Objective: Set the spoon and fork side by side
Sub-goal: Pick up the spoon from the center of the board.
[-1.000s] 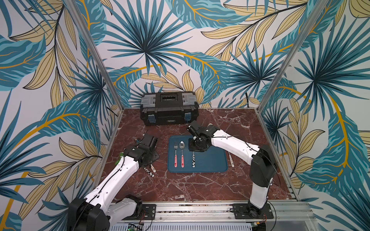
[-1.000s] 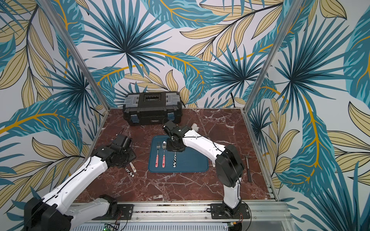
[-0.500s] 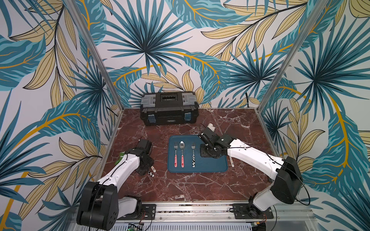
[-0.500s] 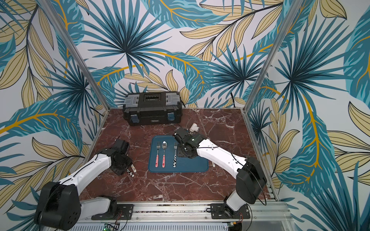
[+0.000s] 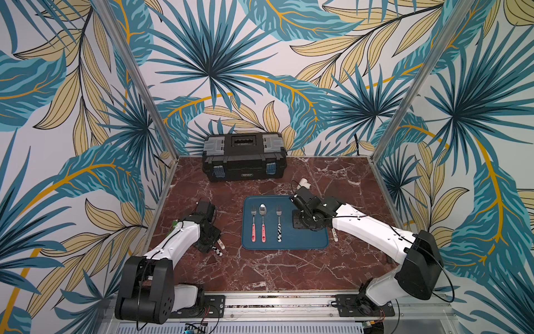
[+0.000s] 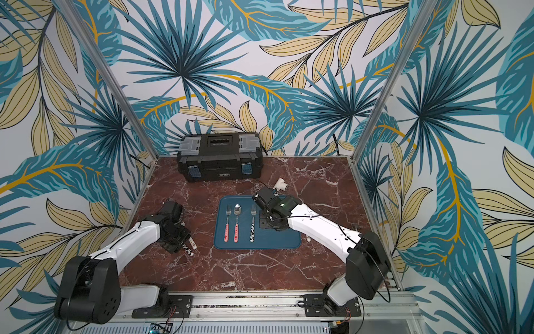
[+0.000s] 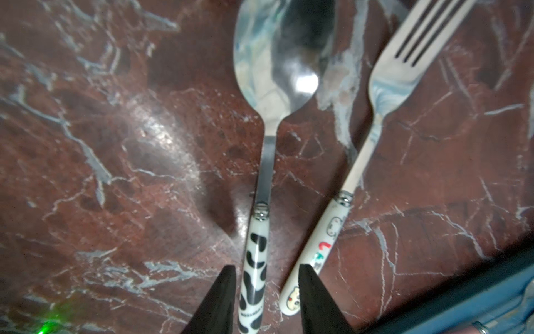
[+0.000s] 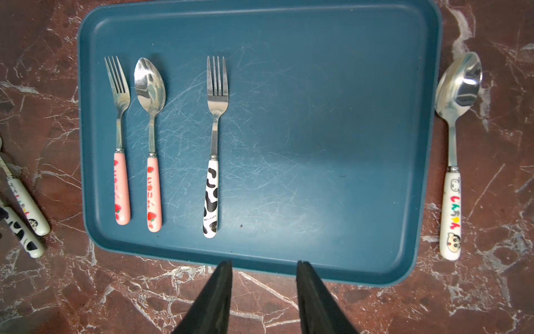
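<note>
On the blue tray (image 5: 303, 240) (image 8: 318, 144) lie a pink fork (image 8: 120, 138), a pink spoon (image 8: 151, 130) and a cow-patterned fork (image 8: 213, 144), all parallel. Left of the tray, on the marble, rest a cow-patterned spoon (image 7: 260, 179) (image 5: 217, 251) and a cartoon fork (image 7: 361, 162). My left gripper (image 7: 266, 267) (image 5: 208, 241) is low over them and open. Its fingers straddle the cow spoon's handle, with the cartoon fork's handle end just inside one finger. My right gripper (image 8: 264, 261) (image 5: 300, 222) hangs open and empty over the tray's right part.
A cartoon spoon (image 8: 452, 162) (image 5: 334, 234) lies on the marble just right of the tray. A black toolbox (image 5: 244, 157) stands at the back. A white pipe fitting (image 5: 304, 182) sits behind the tray's far right corner. Metal frame posts border the table.
My left gripper has come forward and down over the cow spoon's handle. My right gripper has drawn back to the right, away from the cow fork it stood over.
</note>
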Robot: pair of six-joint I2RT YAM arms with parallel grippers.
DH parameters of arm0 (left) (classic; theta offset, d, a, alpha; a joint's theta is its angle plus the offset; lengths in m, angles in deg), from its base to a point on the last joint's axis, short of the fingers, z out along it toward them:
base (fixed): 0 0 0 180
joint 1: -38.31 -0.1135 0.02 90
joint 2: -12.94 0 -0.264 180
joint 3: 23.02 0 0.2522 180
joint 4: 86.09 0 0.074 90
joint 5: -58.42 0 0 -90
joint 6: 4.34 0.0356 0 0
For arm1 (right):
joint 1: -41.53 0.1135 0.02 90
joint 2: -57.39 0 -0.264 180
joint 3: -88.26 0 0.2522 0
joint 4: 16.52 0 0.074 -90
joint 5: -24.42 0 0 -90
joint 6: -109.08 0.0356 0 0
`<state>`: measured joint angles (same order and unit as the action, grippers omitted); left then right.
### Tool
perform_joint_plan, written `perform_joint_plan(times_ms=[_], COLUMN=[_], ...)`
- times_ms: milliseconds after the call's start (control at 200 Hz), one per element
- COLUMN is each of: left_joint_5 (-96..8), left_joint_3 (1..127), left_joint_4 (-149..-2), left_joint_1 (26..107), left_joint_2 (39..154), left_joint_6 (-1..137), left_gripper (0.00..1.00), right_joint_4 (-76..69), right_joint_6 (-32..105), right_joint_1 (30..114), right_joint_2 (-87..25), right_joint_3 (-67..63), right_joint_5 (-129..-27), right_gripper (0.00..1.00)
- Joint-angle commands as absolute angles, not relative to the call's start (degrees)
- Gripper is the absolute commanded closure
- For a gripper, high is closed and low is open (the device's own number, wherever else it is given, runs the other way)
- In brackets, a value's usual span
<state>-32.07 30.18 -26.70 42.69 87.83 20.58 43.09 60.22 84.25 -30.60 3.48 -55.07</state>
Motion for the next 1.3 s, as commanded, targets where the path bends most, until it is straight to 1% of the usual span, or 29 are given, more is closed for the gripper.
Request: perform_joint_plan(times_ms=[0,446,546,701,782,852,1087,1172,1297], left_joint_5=[-32.18,-35.20,-35.14,-35.24,-36.19,-37.38,-41.61,-44.03,-44.18], left_joint_3=[28.22,26.60,26.39,24.66,23.89,23.99,24.99,26.75,31.29], left_joint_4=[-27.73,-33.54,-33.37,-35.12,-35.90,-35.96,-37.64,-37.23,-32.61], left_joint_1=[41.50,38.35,38.14,37.73,36.74,36.03,35.90,36.01,37.72], left_joint_2=[86.86,94.39,93.90,91.26,90.73,90.75,89.75,89.43,87.91], left_joint_6=[20.92,24.29,24.48,25.11,25.77,26.96,30.07,32.57,36.61], left_gripper=[0.60,0.61,0.67,0.82,0.83,0.86,0.88,0.89,0.90], right_joint_4=[43.04,44.27,44.20,44.20,44.22,44.24,44.27,44.42,44.91], right_joint_6=[60.67,61.64,61.95,62.15,62.10,62.22,61.89,61.63,61.07], right_joint_1=[84.08,84.12,84.12,84.07,84.07,84.07,84.09,84.08,84.10], right_joint_2=[-31.71,-33.26,-33.22,-33.14,-33.05,-32.88,-32.87,-32.88,-32.71], right_joint_3=[4.09,2.47,2.53,2.04,1.83,1.82,1.75,1.47,1.02], right_joint_5=[-54.72,-55.25,-55.37,-55.87,-56.06,-56.04,-55.60,-55.19,-53.82], right_gripper=[0.57,0.57,0.57,0.57,0.57,0.57,0.57,0.57,0.57])
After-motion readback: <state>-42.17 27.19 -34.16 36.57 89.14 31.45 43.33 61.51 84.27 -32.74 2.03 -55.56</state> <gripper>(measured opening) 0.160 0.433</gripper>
